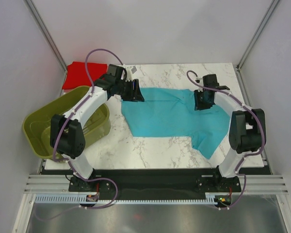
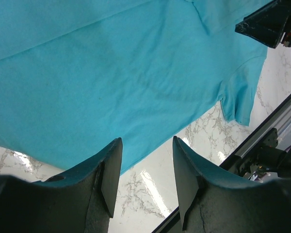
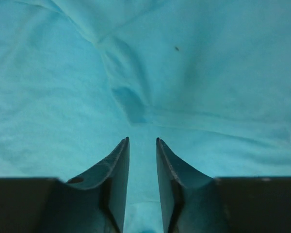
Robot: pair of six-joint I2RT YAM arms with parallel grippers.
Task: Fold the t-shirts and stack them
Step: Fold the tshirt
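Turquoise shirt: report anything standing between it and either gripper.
Nothing visible does. The left gripper hangs over the edge of the shirt, and the right gripper hangs over its cloth. Both have their jaws parted and empty.

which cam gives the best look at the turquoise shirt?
Top external: the whole turquoise shirt is in frame, spread out, outline clear. Left wrist shows only part of it, one edge included. Right wrist shows just wrinkled cloth filling the frame.
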